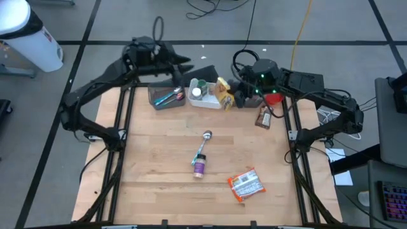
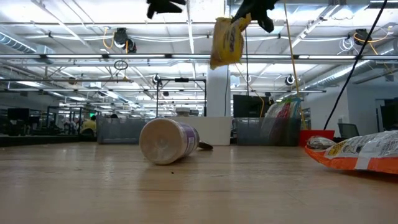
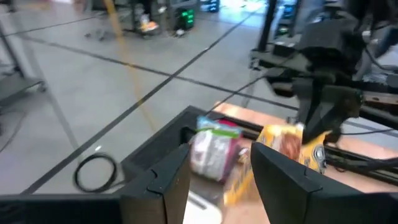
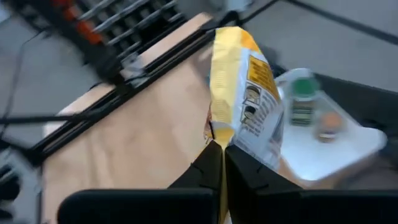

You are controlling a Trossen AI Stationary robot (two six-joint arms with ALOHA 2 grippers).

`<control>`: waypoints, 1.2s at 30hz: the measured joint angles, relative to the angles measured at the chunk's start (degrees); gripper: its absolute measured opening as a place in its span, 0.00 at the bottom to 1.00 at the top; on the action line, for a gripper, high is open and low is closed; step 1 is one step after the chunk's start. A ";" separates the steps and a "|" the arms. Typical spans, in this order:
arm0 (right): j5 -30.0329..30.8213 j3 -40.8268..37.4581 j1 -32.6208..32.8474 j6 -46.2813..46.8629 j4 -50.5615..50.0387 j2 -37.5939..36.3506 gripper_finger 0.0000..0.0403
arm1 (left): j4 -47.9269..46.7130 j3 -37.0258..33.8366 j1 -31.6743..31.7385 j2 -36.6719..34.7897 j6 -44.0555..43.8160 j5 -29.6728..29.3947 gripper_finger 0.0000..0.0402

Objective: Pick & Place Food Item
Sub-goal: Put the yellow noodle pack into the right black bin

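You saw the left gripper (image 3: 214, 180) with its fingers apart. Beyond it, the right gripper (image 3: 328, 118) held a yellow bag (image 3: 287, 144) beside a jar (image 3: 213, 148).

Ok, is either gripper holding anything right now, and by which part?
The right gripper pinches the yellow snack bag by its edge, lifted above the table. The left gripper is open, holding nothing.

Yellow snack bag (image 4: 239, 93) showing black print on a white panel. Orange packet (image 1: 246, 185) with white label lying near the bench's front edge. Purple-banded bottle (image 1: 200, 166) mid-bench. White tray (image 1: 206, 100) and grey bin (image 1: 166, 97) sitting at the back edge.
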 joint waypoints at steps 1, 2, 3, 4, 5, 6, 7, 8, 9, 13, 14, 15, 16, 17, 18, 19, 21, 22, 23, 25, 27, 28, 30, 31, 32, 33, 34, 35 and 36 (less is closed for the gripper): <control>1.25 0.00 -0.59 0.59 -0.10 0.00 0.00 | -0.97 0.00 1.16 -0.64 -0.04 0.00 0.44; 2.88 0.00 -1.08 1.00 -0.28 0.00 0.00 | -1.84 0.00 2.30 -1.21 -0.25 0.00 0.44; 4.74 -0.02 -1.51 1.30 -0.48 0.00 0.00 | -2.80 0.00 3.39 -1.67 -0.52 -0.02 0.44; 6.45 -0.02 -1.97 1.62 -0.63 0.00 0.00 | -3.72 0.00 4.49 -2.10 -1.13 0.00 0.44; 8.33 -0.02 -2.42 1.92 -0.73 0.00 0.00 | -4.52 0.00 5.60 -2.50 -1.89 0.00 0.44; 9.88 -0.02 -2.82 2.31 -0.82 0.00 0.00 | -5.35 0.00 6.61 -2.73 -2.36 0.08 0.44; 11.11 -0.02 -3.29 2.48 -1.03 0.00 0.00 | -6.24 0.00 7.46 -2.91 -2.83 0.55 0.44; 12.19 -0.02 -3.78 2.64 -1.41 -0.02 0.00 | -6.95 0.00 8.25 -2.95 -3.20 1.17 0.44; 12.93 -0.02 -4.20 3.03 -1.87 -0.02 0.00 | -7.64 0.00 8.93 -2.94 -3.40 2.05 0.44; 15.94 -2.43 -5.39 5.14 -1.02 -0.09 0.00 | -10.14 -0.04 10.32 -2.80 -3.36 7.29 0.44; 16.84 -3.45 -5.62 5.85 -1.07 -0.08 0.00 | -10.00 -0.31 10.31 -2.73 -3.17 8.85 0.44; 17.25 -4.57 -5.94 6.47 -1.11 -0.03 0.00 | -9.85 -0.77 10.14 -2.67 -3.04 10.60 0.44; 17.68 -5.78 -6.24 6.96 -1.03 -0.02 0.00 | -9.70 -1.47 9.94 -2.63 -3.03 12.28 0.44; 18.22 -7.12 -6.44 7.61 -0.61 -0.02 0.00 | -9.53 -2.19 9.83 -2.55 -3.03 13.81 0.44; 18.38 -8.42 -6.69 8.26 0.35 -0.01 0.00 | -9.51 -2.81 9.54 -2.47 -3.03 14.88 0.44; 18.41 -9.83 -7.03 8.79 1.67 -0.02 0.00 | -9.50 -3.42 9.26 -2.45 -3.03 15.97 0.44; 18.43 -12.42 -7.83 9.73 3.81 -0.02 0.00 | -9.35 -4.65 8.57 -2.50 -3.13 17.71 0.44; 18.35 -13.62 -8.34 9.81 5.00 0.00 0.00 | -9.17 -5.41 8.13 -2.54 -3.18 18.27 0.44; 18.30 -14.64 -8.92 9.82 6.30 0.00 0.00 | -8.97 -6.19 7.70 -2.54 -3.20 18.82 0.44; 18.21 -16.49 -10.27 9.84 8.81 -0.02 0.00 | -8.97 -7.67 6.81 -2.51 -3.22 19.36 0.44; 17.42 -18.21 -11.84 9.77 11.16 -0.02 0.00 | -8.33 -8.97 5.79 -2.51 -3.21 19.49 0.44; 16.28 -19.05 -12.78 9.60 12.31 -0.02 0.00 | -7.33 -9.77 5.25 -2.51 -3.24 19.58 0.44; 14.51 -20.31 -14.73 9.06 13.86 -0.02 0.00 | -4.68 -11.60 4.13 -2.51 -4.01 19.58 0.44; 13.39 -20.96 -15.78 8.49 14.52 -0.02 0.00 | -3.12 -12.44 3.63 -2.49 -4.69 19.58 0.44; 12.17 -21.60 -16.76 8.11 15.24 -0.02 0.00 | -1.57 -13.14 3.26 -2.47 -5.39 19.56 0.44; 11.17 -22.21 -17.64 7.98 15.70 -0.04 0.00 | 0.46 -13.79 2.91 -2.47 -6.33 19.60 0.44; 10.28 -22.79 -18.57 7.78 16.11 -0.02 0.00 | 2.65 -14.42 2.53 -2.47 -7.32 19.60 0.44; 9.28 -23.31 -19.43 7.13 16.63 -0.02 0.00 | 4.70 -15.05 2.21 -2.49 -8.43 19.62 0.44; 8.68 -23.57 -20.21 6.63 16.93 -0.02 0.00 | 6.30 -15.55 1.96 -2.49 -9.42 19.59 0.44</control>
